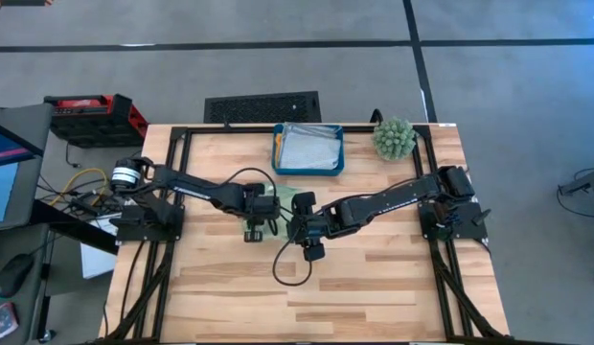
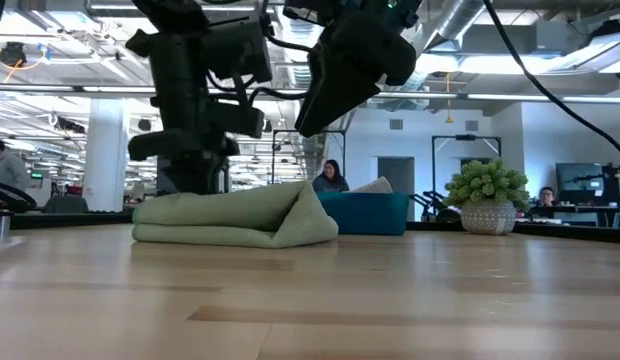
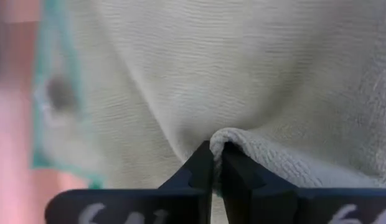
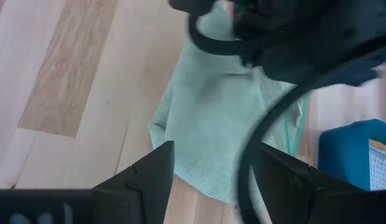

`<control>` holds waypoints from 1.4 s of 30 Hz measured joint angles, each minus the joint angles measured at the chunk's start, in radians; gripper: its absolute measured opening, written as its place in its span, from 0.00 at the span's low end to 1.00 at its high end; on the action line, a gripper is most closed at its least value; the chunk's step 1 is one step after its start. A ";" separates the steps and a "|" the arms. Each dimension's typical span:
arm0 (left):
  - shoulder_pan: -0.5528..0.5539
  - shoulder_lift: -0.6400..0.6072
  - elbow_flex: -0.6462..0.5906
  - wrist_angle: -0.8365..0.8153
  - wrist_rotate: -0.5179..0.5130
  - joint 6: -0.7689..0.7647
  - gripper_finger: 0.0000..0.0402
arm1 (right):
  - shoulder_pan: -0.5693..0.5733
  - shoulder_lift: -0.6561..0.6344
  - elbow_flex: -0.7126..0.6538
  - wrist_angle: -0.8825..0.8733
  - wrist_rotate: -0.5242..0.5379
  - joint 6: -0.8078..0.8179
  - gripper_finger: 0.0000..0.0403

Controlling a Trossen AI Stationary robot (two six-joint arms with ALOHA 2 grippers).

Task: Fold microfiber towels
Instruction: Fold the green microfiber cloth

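Right, the soft light green microfiber towel (image 2: 235, 217) lies folded over on itself near the middle of the pale wooden table (image 1: 374, 287), a low rumpled bundle with one corner peaked up towards the tray side. From overhead I only catch a small patch of it (image 1: 289, 195) between the two arm ends, just in front of the teal rectangular tray (image 1: 337, 158).

My left gripper (image 3: 216, 163) is down on that towel, its two dark fingers (image 3: 198, 171) pressed nearly together with a small ridge of the green cloth pinched between their tips. In the low view it drops straight onto the bundle's far-left part (image 2: 195, 165).

My right gripper (image 4: 215, 168) hovers above the right edge of the same towel (image 4: 211, 124), fingers spread wide, gripping nothing; it hangs tilted over the towel's peaked corner (image 2: 350, 70), clear of the cloth.

Inside the tray I see a pale grey-blue cloth (image 1: 311, 149) lying flat, with a sliver of orange (image 1: 278, 149) showing at its left edge. The spiky green ball-shaped plant in its pot (image 1: 394, 138) stands just beside the tray towards the right arm's side. Beyond the table, people (image 2: 331, 176) sit at desks in the room.
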 joint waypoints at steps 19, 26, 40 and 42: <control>-0.016 -0.002 0.074 -0.214 -0.453 0.029 0.01 | 0.000 0.000 0.000 -0.004 0.001 0.001 0.58; -0.014 -0.001 0.074 -0.224 -0.384 0.026 0.08 | 0.000 0.000 0.000 -0.003 0.001 0.000 0.58; -0.009 -0.001 0.086 -0.431 -0.386 -0.138 0.37 | -0.011 0.000 0.000 -0.008 0.005 -0.011 0.58; -0.009 -0.004 0.099 -0.478 -0.385 -0.162 0.38 | -0.018 0.000 0.000 -0.019 0.007 -0.018 0.58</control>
